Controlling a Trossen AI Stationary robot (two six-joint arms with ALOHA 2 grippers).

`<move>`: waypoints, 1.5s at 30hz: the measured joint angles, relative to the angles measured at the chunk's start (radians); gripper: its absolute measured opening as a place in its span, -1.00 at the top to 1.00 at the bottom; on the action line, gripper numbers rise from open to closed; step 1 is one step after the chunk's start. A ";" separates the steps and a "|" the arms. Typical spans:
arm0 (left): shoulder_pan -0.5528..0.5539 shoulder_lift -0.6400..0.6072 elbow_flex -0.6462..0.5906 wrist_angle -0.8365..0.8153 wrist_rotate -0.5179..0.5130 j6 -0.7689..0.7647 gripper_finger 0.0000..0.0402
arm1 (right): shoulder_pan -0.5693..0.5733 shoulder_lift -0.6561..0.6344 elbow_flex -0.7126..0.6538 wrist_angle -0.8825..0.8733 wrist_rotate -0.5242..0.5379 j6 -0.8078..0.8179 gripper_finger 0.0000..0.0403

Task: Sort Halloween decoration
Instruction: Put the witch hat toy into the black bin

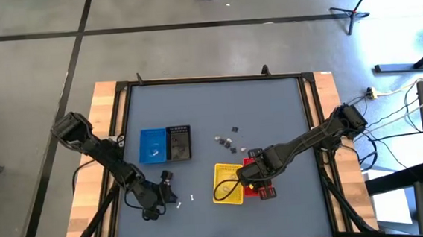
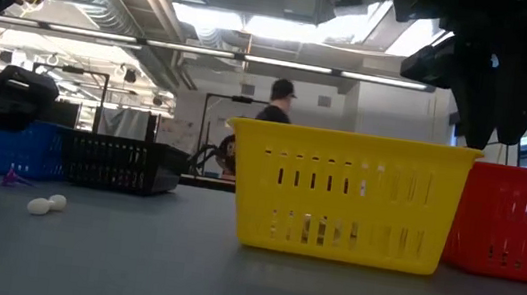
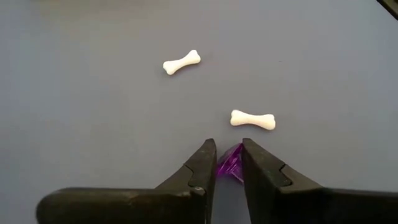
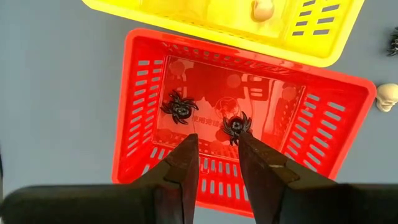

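Note:
My left gripper (image 3: 227,148) sits low over the near left part of the table (image 1: 165,180), shut on a small purple trinket (image 3: 231,167). Two white bone trinkets (image 3: 181,62) (image 3: 252,120) lie flat on the table just beyond it. My right gripper (image 4: 217,142) hangs open over the red basket (image 4: 348,118), fingers pointing down and touching nothing. Two black spiders (image 4: 180,107) (image 4: 236,125) lie on that basket's floor. The yellow basket (image 1: 229,183) stands against the red one and holds a tan trinket (image 4: 262,9). My left gripper pinches the purple trinket (image 3: 233,163) between its two fingers, near their free ends. The fingers come at it from above, slanting down toward the table. I cannot tell whether the trinket rests on the table or is lifted clear.
The blue basket (image 1: 152,145) and the black basket (image 1: 179,142) stand side by side at the table's left middle. Several dark and pale trinkets (image 1: 228,141) lie loose near the centre. A white skull (image 4: 387,96) lies beside the red basket. A person (image 2: 274,104) stands beyond the table.

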 joint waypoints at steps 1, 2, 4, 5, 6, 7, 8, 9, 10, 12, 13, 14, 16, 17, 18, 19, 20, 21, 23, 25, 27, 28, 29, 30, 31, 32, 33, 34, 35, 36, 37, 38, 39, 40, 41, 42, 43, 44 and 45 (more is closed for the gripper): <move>0.000 -0.005 0.000 -0.001 0.001 0.000 0.75 | 0.000 0.000 0.000 0.000 0.000 0.000 0.44; 0.000 -0.012 -0.001 -0.005 0.003 0.000 0.76 | 0.000 0.000 0.000 0.000 0.000 0.000 0.44; 0.000 -0.029 -0.002 -0.006 0.004 0.000 0.76 | 0.000 0.000 0.000 0.000 0.000 0.000 0.44; 0.000 -0.037 -0.002 -0.003 0.004 0.000 0.76 | 0.000 0.000 0.000 0.000 0.000 0.000 0.44; 0.000 -0.043 -0.002 -0.002 0.004 0.000 0.76 | 0.000 0.000 0.000 0.000 0.000 0.000 0.44; 0.000 -0.050 -0.002 -0.002 0.004 -0.001 0.76 | 0.000 0.000 0.000 0.000 0.000 0.000 0.44; 0.000 -0.055 -0.002 -0.002 0.004 -0.001 0.76 | 0.000 0.000 0.000 0.000 0.000 0.000 0.44; 0.000 -0.060 -0.002 0.001 0.003 -0.001 0.76 | 0.000 0.000 0.000 0.000 0.000 0.000 0.44; 0.000 -0.067 -0.002 0.001 0.003 -0.001 0.76 | 0.000 0.000 0.000 0.000 0.000 0.000 0.44; 0.000 -0.077 -0.002 0.002 0.001 -0.001 0.76 | 0.000 0.000 0.000 0.000 0.000 0.000 0.44; 0.000 -0.081 -0.002 0.002 -0.001 -0.001 0.76 | 0.000 0.000 0.000 0.000 0.000 0.000 0.44; 0.000 -0.086 -0.002 0.002 -0.003 -0.001 0.76 | 0.000 0.000 0.000 0.000 0.000 0.000 0.44; 0.000 -0.094 -0.002 0.002 -0.007 -0.001 0.76 | 0.000 0.000 0.000 0.000 0.000 0.000 0.44; 0.000 -0.098 -0.002 0.002 -0.015 -0.001 0.76 | 0.000 0.000 0.000 0.000 0.000 0.000 0.44; 0.000 -0.104 -0.002 0.002 -0.023 -0.001 0.76 | 0.000 0.000 0.000 0.000 0.000 0.000 0.44; 0.001 -0.110 -0.002 0.004 -0.034 -0.001 0.76 | 0.000 0.000 0.000 0.000 0.000 0.000 0.44; 0.002 -0.117 -0.002 0.004 -0.048 -0.001 0.76 | 0.000 0.000 0.000 0.000 0.000 0.000 0.44; 0.005 -0.124 -0.002 0.004 -0.061 -0.001 0.76 | 0.000 0.000 0.000 0.000 0.000 0.000 0.44; 0.015 -0.142 -0.001 0.004 -0.086 -0.001 0.76 | 0.000 0.000 0.000 0.000 0.000 0.000 0.44; 0.028 -0.157 0.000 0.005 -0.099 0.002 0.76 | 0.000 0.000 0.000 0.000 0.000 0.000 0.44; 0.047 -0.170 0.000 0.004 -0.103 0.006 0.76 | 0.000 0.000 0.000 0.000 0.000 0.000 0.44; 0.057 -0.175 0.000 0.005 -0.110 0.007 0.76 | 0.000 0.000 0.000 0.000 0.000 -0.001 0.44; 0.068 -0.181 0.000 0.005 -0.120 0.008 0.76 | 0.000 0.000 0.000 0.000 0.000 -0.001 0.44; 0.078 -0.185 0.000 0.005 -0.134 0.008 0.76 | 0.000 0.000 0.000 0.000 0.000 -0.001 0.44; 0.089 -0.188 0.000 0.005 -0.148 0.008 0.75 | 0.000 0.000 0.000 0.000 0.000 -0.002 0.44; 0.101 -0.191 0.000 0.005 -0.162 0.008 0.75 | 0.000 0.000 0.000 0.000 0.000 -0.002 0.44; 0.113 -0.194 0.000 0.005 -0.177 0.008 0.75 | 0.000 0.000 0.000 0.000 0.000 -0.002 0.44; 0.125 -0.195 0.000 0.005 -0.193 0.008 0.75 | 0.000 0.000 0.000 0.000 0.000 -0.002 0.44; 0.138 -0.196 0.000 0.005 -0.209 0.008 0.75 | 0.000 0.000 0.000 0.000 0.000 -0.002 0.44; 0.150 -0.196 0.000 0.004 -0.227 0.009 0.75 | 0.000 0.000 0.000 0.000 0.000 -0.002 0.44; 0.162 -0.196 0.000 0.004 -0.244 0.009 0.75 | 0.000 0.000 0.000 0.000 0.000 -0.002 0.44; 0.174 -0.196 0.000 0.005 -0.261 0.009 0.75 | 0.000 0.000 0.000 0.000 0.000 -0.002 0.44; 0.187 -0.196 0.000 0.005 -0.279 0.009 0.75 | 0.000 0.000 0.000 0.000 0.000 -0.002 0.44; 0.201 -0.196 0.000 0.004 -0.296 0.009 0.75 | 0.000 0.000 0.000 0.000 0.000 -0.003 0.44; 0.214 -0.196 0.000 0.004 -0.316 0.009 0.75 | 0.000 0.000 0.000 0.000 0.000 -0.004 0.44; 0.226 -0.196 0.000 0.005 -0.335 0.009 0.75 | 0.000 0.000 0.000 0.000 0.000 -0.004 0.44; 0.238 -0.196 0.000 0.005 -0.353 0.009 0.75 | 0.000 0.000 0.000 0.000 0.000 -0.004 0.44; 0.250 -0.196 0.000 0.004 -0.368 0.009 0.75 | 0.000 0.000 0.000 0.000 0.000 -0.004 0.44; 0.261 -0.196 0.000 0.005 -0.381 0.010 0.75 | 0.000 0.000 0.000 0.000 0.000 -0.004 0.44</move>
